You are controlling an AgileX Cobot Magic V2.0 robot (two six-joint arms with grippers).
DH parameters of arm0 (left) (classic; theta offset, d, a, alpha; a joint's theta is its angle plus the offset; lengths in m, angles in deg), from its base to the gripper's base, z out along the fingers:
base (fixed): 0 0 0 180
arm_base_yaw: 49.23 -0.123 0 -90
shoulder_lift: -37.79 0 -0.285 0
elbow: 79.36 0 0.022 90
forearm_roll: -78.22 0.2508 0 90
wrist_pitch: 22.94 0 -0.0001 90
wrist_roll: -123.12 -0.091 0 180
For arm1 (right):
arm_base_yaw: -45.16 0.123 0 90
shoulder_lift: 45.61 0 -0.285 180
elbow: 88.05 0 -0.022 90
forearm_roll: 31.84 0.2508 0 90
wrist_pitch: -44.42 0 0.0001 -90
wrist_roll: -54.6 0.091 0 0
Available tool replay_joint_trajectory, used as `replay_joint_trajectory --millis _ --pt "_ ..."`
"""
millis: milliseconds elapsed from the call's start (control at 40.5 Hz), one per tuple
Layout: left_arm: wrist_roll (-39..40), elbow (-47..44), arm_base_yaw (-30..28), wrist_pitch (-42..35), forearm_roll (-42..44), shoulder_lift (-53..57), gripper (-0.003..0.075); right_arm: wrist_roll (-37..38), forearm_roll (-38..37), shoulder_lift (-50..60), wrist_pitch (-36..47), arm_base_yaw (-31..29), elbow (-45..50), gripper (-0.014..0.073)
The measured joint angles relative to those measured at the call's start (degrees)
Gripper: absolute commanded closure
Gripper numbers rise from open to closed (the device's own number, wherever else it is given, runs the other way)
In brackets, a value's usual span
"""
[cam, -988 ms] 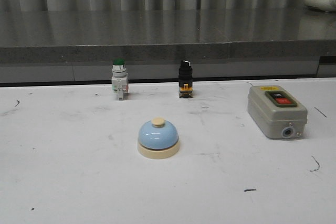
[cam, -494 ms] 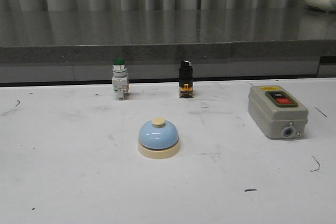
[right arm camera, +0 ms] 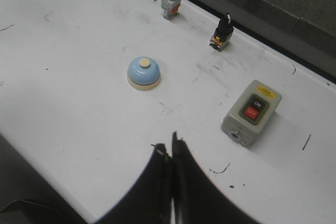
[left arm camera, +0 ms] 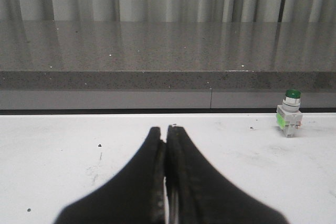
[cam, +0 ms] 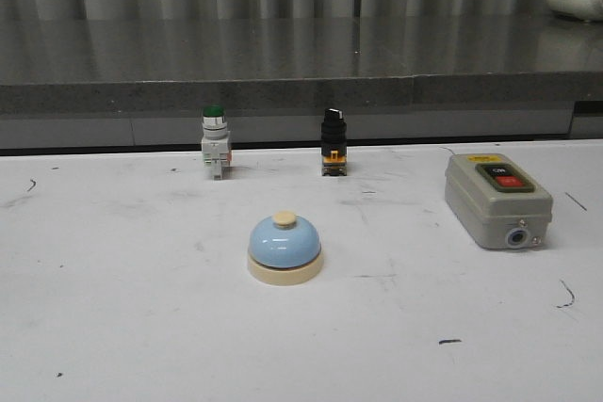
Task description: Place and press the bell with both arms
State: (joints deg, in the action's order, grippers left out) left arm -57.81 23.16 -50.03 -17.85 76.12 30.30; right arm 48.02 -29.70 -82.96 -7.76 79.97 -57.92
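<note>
Left gripper (left arm camera: pixel 166 136) clenched on nothing, low over the worktop (cam: pixel 113 327). Right gripper (right arm camera: pixel 171 153) likewise clenched, raised above the near edge. Bell (cam: pixel 285 248) upright mid-worktop, untouched; green-capped button (cam: pixel 214 141) and grey switch box (cam: pixel 497 200) nearer the far edge.

switch box (right arm camera: pixel 251 112): you can read "ON" on its black button | red button below it: lettering too small for you to read | yellow label (right arm camera: pixel 266 93) at the box's top edge: print too small for you to read
</note>
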Motion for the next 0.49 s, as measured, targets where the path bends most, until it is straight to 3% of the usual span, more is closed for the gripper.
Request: replay_joint_trajectory --millis 198,321,494 --pt "0.0 0.0 0.0 0.0 0.0 0.0 0.0740 0.0 0.0 1.0 0.0 -1.2 0.8 0.0662" --pt "0.0 0.0 0.0 0.0 0.0 0.0 0.0740 0.0 0.0 4.9 1.6 -6.9 4.3 0.0662" --pt "0.0 0.0 0.0 0.0 0.0 0.0 0.0740 0.0 0.0 14.1 14.3 -16.8 16.5 0.0662"
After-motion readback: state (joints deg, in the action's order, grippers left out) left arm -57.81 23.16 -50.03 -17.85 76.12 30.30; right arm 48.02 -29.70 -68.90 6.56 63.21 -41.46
